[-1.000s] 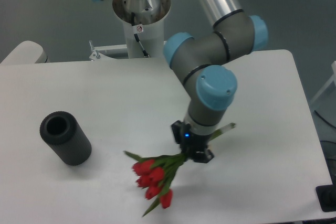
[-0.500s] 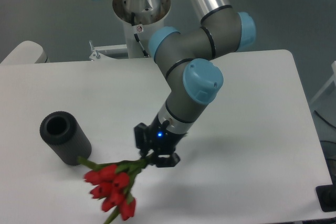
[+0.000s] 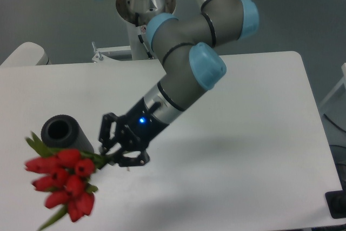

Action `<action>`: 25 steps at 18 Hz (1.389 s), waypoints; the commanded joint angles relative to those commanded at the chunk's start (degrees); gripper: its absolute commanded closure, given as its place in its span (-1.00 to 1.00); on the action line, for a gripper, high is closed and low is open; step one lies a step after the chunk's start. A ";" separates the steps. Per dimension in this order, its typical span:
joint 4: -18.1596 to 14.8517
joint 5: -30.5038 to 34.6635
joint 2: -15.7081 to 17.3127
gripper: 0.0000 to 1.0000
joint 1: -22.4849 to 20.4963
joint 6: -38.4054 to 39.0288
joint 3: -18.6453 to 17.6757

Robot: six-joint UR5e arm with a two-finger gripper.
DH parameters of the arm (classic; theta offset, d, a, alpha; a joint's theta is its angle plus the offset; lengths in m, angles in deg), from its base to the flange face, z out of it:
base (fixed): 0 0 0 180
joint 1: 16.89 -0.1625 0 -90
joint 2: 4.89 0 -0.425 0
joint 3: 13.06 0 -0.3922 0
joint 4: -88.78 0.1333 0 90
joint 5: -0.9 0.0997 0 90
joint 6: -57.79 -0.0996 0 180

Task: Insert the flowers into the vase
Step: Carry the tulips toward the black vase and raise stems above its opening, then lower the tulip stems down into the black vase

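Flowers gripped near the vase, off the table.
Gripper closed on the stems just right of the vase; blooms pointing lower left, long axis slanting, overlapping the vase's lower front; vase upright, hole upward.

White tabletop, rounded corners, matte and plain. Black vase standing upright directly on it, near left edge, round opening facing up. Soft shadow lying across middle of surface. Grey floor beyond far edge; robot base pedestal behind far side.
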 joint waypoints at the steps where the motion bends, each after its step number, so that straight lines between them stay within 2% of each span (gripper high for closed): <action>1: 1.40 -1.23 0.88 0.77 0.09 0.00 -1.40; 5: 7.12 -7.91 2.64 0.77 0.70 -0.17 -6.42; 18: 7.74 -13.90 5.98 0.72 2.98 -0.61 -9.94; 25: 12.93 -13.90 5.64 0.72 5.54 -0.97 -13.37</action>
